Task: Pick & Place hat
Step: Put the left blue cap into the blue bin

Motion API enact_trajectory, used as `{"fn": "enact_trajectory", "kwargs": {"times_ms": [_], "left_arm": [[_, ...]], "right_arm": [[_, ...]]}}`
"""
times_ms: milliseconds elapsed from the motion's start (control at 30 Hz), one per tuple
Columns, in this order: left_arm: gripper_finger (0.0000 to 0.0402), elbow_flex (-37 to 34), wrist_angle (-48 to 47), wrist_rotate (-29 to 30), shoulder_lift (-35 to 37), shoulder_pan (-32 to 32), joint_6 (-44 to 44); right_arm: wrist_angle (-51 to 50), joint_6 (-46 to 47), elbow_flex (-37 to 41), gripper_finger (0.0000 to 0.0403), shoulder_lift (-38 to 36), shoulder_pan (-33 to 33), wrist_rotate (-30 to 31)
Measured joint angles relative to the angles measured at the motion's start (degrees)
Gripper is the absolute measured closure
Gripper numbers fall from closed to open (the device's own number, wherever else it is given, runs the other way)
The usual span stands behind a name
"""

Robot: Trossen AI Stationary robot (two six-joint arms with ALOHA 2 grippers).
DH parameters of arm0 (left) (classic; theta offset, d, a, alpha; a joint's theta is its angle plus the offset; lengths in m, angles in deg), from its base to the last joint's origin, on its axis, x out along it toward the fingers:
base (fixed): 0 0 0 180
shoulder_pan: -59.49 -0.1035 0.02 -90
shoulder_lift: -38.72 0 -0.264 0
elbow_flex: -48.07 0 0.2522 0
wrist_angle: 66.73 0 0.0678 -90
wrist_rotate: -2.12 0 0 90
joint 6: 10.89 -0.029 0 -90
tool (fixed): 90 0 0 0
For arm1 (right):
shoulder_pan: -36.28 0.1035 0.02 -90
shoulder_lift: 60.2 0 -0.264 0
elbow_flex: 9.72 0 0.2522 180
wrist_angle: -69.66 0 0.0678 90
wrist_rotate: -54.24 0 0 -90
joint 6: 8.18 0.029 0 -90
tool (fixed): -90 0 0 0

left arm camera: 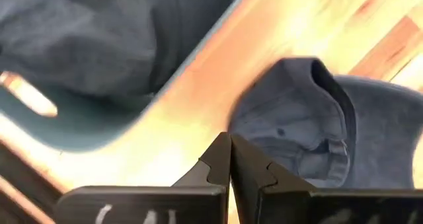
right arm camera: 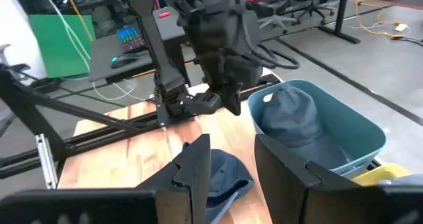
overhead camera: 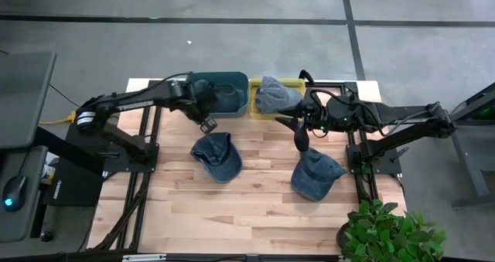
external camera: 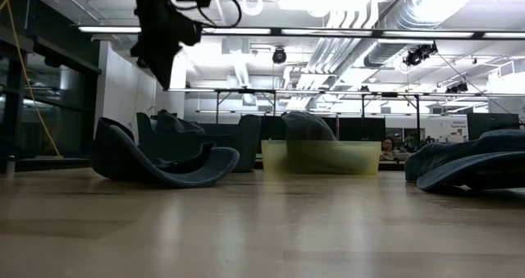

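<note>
The right wrist view reveals teal bin's (right arm camera: 344, 135) cap (right arm camera: 294, 118).

Two bins (overhead camera: 232, 106) (overhead camera: 298, 113) at the table's (overhead camera: 255, 208) back each hold a hat (overhead camera: 226, 90) (overhead camera: 276, 94); two hats (overhead camera: 216, 155) (overhead camera: 315, 174) lie before them.

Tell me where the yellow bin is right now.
In the high view the yellow bin sits at the table's far edge, just right of the teal bin, with a grey hat in it and the right hand nearby.
</note>
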Motion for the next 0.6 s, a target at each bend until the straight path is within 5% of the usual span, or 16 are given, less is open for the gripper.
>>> {"fn": "enact_trajectory", "kwargs": {"times_ms": [233,600], "left_arm": [[0.0401,-3.56,-1.63,2.17,4.69,11.11,7.17],[0.0401,-19.95,11.02,1.05,13.91,25.34,47.36]], "right_arm": [[-1.12,-0.93,0.00,0.0289,0.00,2.32,-2.95],[-3.50,-0.93,0.00,0.0289,0.00,6.54,-3.35]]}}
